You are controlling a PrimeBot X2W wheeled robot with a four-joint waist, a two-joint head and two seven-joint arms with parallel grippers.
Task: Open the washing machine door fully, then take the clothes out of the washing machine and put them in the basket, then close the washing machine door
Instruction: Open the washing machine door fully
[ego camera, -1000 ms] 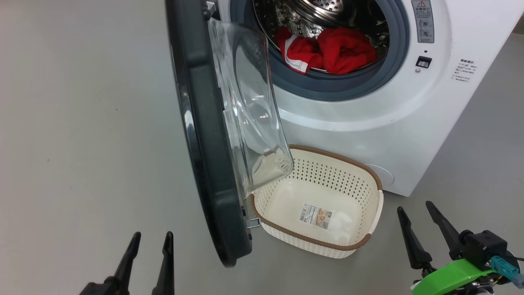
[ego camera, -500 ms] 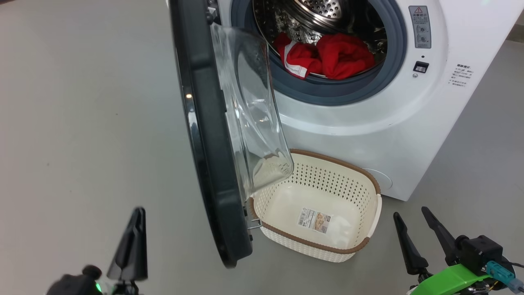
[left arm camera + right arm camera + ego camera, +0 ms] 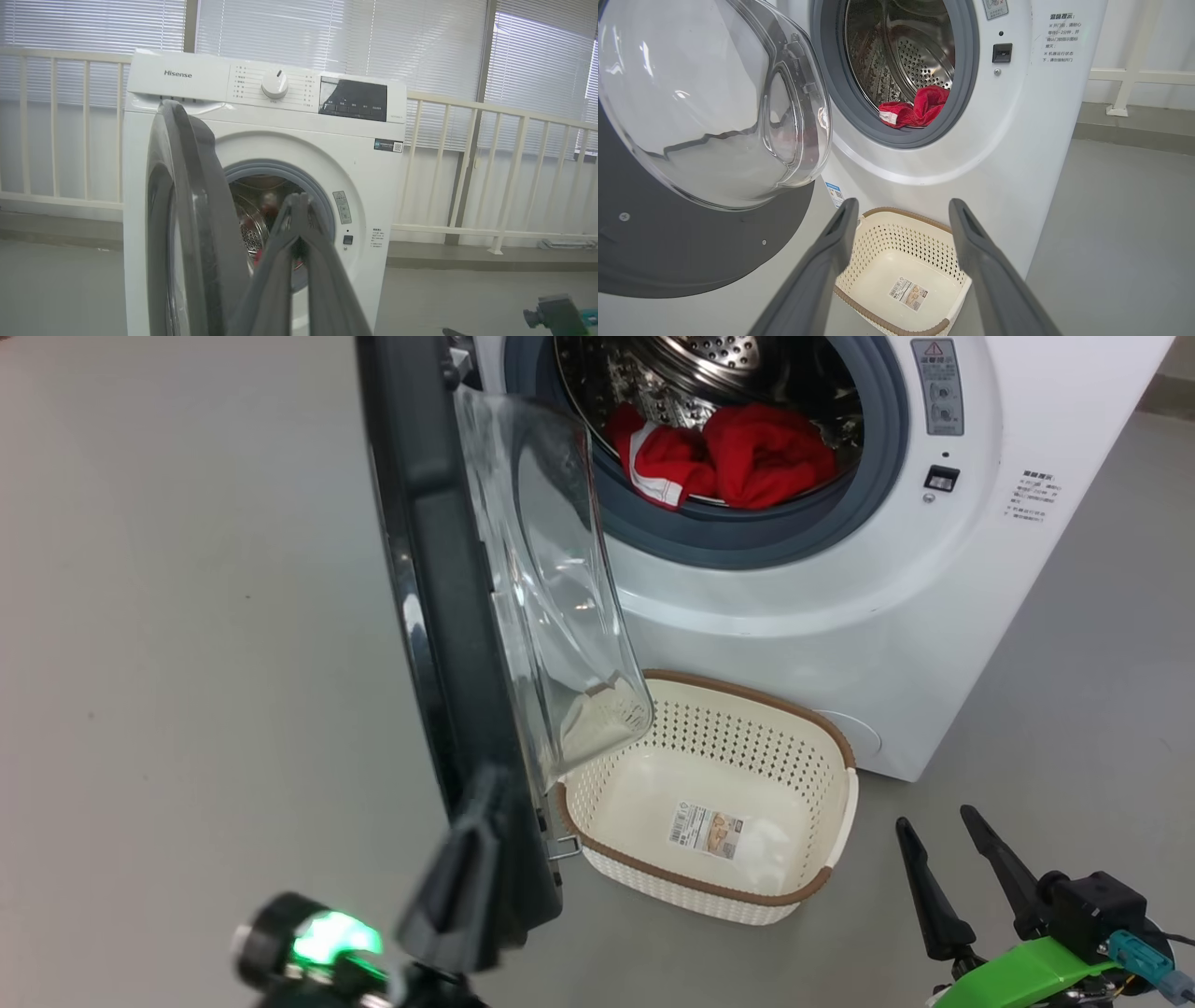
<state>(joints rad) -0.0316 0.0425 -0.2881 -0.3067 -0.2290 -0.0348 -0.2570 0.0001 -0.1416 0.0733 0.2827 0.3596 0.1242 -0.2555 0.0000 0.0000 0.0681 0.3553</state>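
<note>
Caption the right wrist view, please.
Right arm's open fingers frame the empty basket; red clothes lie inside the washing machine.

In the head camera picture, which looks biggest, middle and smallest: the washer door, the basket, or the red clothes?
1. The washing machine door, though it is nearest the camera, which makes it look bigger.
2. The basket.
3. The clothes.

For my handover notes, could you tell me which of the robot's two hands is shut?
The left hand: its two dark fingers meet at the tips with nothing between them, whereas the fingers of the right hand stand well apart.
</note>
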